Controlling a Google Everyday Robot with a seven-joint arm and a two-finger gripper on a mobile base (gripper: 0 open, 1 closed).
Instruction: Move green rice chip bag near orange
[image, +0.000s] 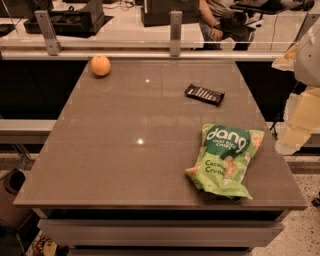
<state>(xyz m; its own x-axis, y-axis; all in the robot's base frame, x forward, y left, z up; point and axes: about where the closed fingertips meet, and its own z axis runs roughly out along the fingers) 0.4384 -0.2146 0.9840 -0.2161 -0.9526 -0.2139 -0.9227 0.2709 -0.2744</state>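
- Green rice chip bag (225, 160): lies flat at the near right corner of the table (125, 150), well apart from the orange.
- Orange (100, 65): far left corner; round, and may roll off if nudged.
- Black packet (204, 94): near the route; a dragged bag could sweep it.
- Pincer (296, 131): beyond the right edge; open and empty.

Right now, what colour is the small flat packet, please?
Packet: black, pale markings, camera view; end effector at right edge.

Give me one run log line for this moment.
green rice chip bag: front right, untouched | orange: far left | gripper: right of table
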